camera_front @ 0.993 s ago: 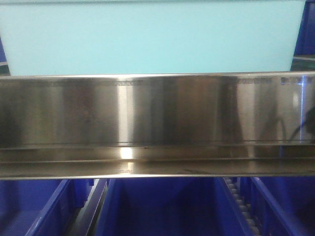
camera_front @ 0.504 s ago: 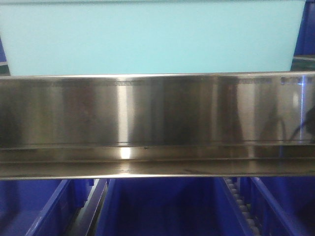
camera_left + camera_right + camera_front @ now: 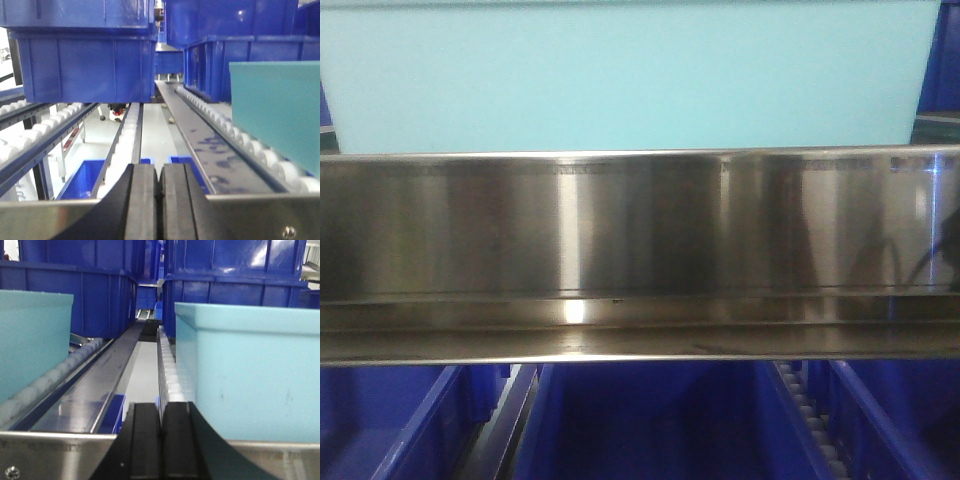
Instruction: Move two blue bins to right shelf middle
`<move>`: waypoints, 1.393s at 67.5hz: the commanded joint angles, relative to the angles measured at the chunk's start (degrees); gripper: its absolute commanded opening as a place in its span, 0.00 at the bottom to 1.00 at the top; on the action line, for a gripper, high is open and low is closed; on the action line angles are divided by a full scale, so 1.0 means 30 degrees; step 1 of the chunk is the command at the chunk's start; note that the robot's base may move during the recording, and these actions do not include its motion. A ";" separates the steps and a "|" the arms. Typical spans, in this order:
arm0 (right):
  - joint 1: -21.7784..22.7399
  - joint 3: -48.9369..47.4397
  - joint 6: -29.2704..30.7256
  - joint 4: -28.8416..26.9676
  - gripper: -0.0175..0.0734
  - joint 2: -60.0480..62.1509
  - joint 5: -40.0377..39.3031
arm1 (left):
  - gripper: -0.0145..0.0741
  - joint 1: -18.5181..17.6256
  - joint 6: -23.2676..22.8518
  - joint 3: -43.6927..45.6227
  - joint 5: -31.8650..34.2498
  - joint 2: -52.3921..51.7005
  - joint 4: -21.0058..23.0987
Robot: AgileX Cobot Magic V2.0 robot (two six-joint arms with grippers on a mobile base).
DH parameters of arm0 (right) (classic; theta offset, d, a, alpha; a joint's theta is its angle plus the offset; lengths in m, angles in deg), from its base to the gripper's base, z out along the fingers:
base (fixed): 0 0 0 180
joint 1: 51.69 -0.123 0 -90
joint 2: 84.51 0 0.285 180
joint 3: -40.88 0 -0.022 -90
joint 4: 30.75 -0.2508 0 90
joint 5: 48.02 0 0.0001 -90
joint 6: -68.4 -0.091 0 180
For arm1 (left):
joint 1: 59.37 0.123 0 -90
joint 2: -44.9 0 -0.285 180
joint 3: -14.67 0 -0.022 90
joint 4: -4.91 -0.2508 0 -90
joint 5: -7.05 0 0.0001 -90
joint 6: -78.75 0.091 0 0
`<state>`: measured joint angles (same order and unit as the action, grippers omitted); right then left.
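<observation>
One pale cyan-blue bin (image 3: 620, 75) fills the top of the front view and stands on the shelf behind the steel front rail (image 3: 640, 230). In the left wrist view the same kind of bin (image 3: 275, 110) stands on the rollers to the right of my left gripper (image 3: 160, 170). That gripper is shut with nothing between its pads and sits low at the rail. My right gripper (image 3: 161, 407) is also shut and empty. It sits between a pale bin on its left (image 3: 30, 340) and a second pale bin close on its right (image 3: 250, 370).
Dark blue bins (image 3: 85, 65) stand further back on the roller tracks (image 3: 122, 145), and more fill the back of the right wrist view (image 3: 230, 275). A flat steel divider (image 3: 100, 375) runs between lanes. More dark blue bins (image 3: 650, 420) sit on the level below.
</observation>
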<state>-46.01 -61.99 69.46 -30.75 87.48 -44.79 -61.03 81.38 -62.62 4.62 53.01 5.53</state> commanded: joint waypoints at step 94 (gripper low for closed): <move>-0.1783 -2.2546 -0.0920 -0.1130 0.04 -2.1958 1.4224 | 0.04 -0.1713 -0.1234 2.1780 -1.0369 2.2183 0.1477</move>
<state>-48.73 -126.16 69.86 -36.18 24.84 -4.86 -63.34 80.32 -1.67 -24.22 115.36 10.19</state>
